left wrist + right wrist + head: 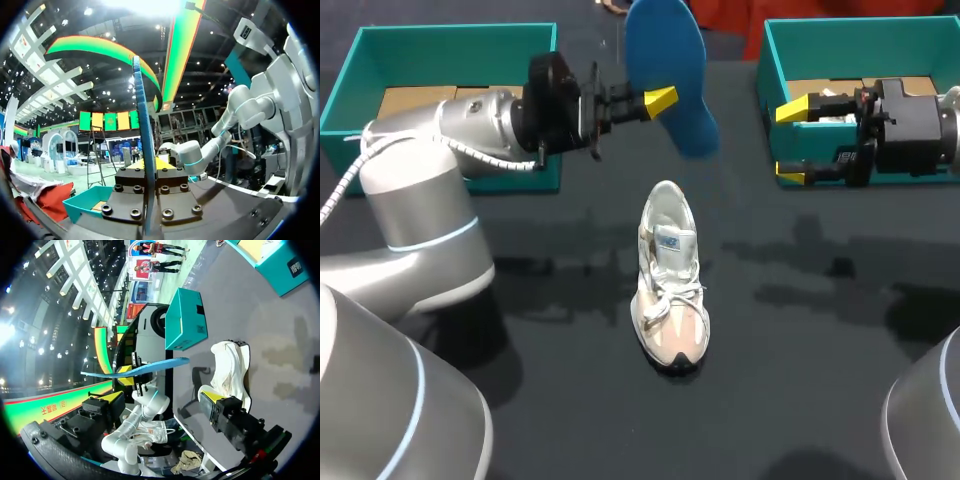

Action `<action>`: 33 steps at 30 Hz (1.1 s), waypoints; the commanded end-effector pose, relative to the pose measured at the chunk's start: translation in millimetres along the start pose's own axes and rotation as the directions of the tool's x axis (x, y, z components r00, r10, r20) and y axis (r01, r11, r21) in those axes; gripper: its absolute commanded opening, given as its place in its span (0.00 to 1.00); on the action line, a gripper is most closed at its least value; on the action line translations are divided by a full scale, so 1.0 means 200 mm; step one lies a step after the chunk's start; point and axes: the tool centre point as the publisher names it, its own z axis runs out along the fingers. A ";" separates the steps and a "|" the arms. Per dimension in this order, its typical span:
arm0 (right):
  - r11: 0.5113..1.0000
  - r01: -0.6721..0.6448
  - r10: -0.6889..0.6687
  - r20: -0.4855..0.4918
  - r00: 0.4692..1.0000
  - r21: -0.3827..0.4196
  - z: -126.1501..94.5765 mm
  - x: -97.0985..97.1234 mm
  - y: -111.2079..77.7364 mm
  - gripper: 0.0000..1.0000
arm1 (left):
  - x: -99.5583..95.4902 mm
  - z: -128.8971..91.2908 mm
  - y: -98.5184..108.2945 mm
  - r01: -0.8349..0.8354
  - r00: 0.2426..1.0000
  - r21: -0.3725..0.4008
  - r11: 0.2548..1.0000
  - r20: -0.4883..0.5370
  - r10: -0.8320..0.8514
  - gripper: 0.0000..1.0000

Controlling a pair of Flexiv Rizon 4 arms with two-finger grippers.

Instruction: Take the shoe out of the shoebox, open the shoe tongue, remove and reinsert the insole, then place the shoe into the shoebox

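- At mid-table, shoe lies lengthwise front to back, toe toward the robot.
- Left pincer clamps blue insole, raised.
- Right pincer gapes, empty.

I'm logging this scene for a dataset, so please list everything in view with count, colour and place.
shoe: 1, white and beige, upright on the table's middle, toe toward the near edge
insole: 1, blue, held in the air beyond the shoe
boxes: 2, teal, open, one at the far left, one at the far right
table: 1, black, under everything
left fingers: 2, yellow-tipped, shut on the insole
right fingers: 2, yellow-tipped, open and empty, by the right box
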 end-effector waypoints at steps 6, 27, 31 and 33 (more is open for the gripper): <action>1.000 0.000 0.000 0.001 1.000 0.000 0.01 0.00 0.00 1.00 | 0.01 -0.03 -0.05 -0.775 0.606 0.141 0.616 -0.111 0.788 0.00; 1.000 0.000 0.000 0.001 1.000 0.000 0.01 0.00 0.00 1.00 | 0.07 -0.05 -0.03 -0.958 -0.087 0.286 0.029 -0.386 0.918 0.00; 1.000 0.000 0.000 0.001 1.000 0.000 0.01 0.00 0.00 1.00 | 0.07 -0.05 0.00 -0.952 -0.167 0.303 -0.040 -0.405 0.899 0.00; 1.000 0.000 0.000 0.001 1.000 0.000 0.01 0.00 0.00 1.00 | 0.06 -0.05 0.02 -0.952 -0.151 0.304 -0.026 -0.396 0.906 0.00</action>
